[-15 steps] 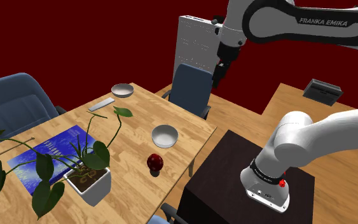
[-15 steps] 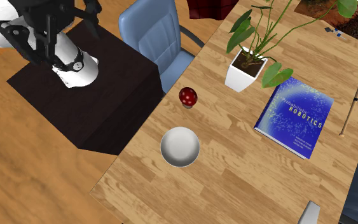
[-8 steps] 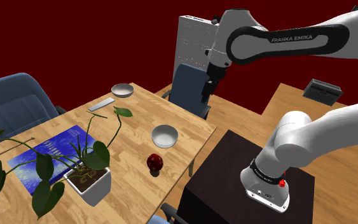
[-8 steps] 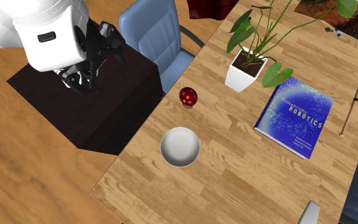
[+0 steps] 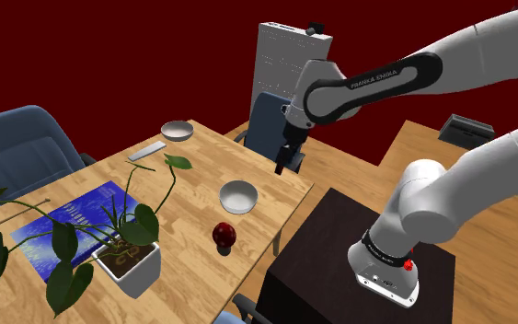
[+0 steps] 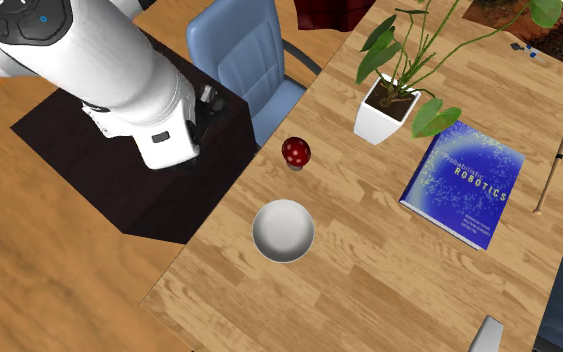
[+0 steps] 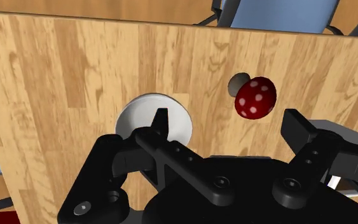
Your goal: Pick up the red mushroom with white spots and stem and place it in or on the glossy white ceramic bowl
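Pincer is spread wide, nothing between the fingers. It hangs in the air above the wooden table, clear of everything on it.

Red mushroom with white spots sits on the table below and ahead of the pincer, roughly in line with the gap but closer to one finger. It is untouched. Its pale stem peeks out from behind the cap, so it may be lying tipped; I can't be sure from this angle.

White bowl is empty, ahead of the other finger and partly hidden by it. Bowl and mushroom sit near each other but apart.

Shoulder view agrees: pincer is high, with the bowl and mushroom well below it.

Progress, my read: nothing done yet, approach only. Left to do: centre over the mushroom, descend, close on the cap, lift, carry the short way to the bowl, release.
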`<state>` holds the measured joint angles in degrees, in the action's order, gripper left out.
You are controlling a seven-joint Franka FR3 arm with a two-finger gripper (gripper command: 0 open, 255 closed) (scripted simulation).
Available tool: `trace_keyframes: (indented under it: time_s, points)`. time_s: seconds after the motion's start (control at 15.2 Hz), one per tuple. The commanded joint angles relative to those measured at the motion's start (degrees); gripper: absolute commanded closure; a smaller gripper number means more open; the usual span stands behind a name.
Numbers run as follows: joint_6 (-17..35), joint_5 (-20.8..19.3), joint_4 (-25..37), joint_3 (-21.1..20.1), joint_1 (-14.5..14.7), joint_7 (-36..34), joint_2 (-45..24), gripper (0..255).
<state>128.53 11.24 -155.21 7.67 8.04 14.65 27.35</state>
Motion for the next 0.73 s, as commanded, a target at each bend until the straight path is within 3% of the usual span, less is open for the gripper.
trace_keyframes:
  time_s: [0.0,0.33,0.66]
  points:
    - [4.1,3.7,-0.5,1.5,1.8,2.8,-3.9,0]
    - [13.0,17.7,0.0,5.1,8.4,13.4,-15.3,0]
    - [16.4,38.2,4.1,6.0,13.7,29.2,-28.2,0]
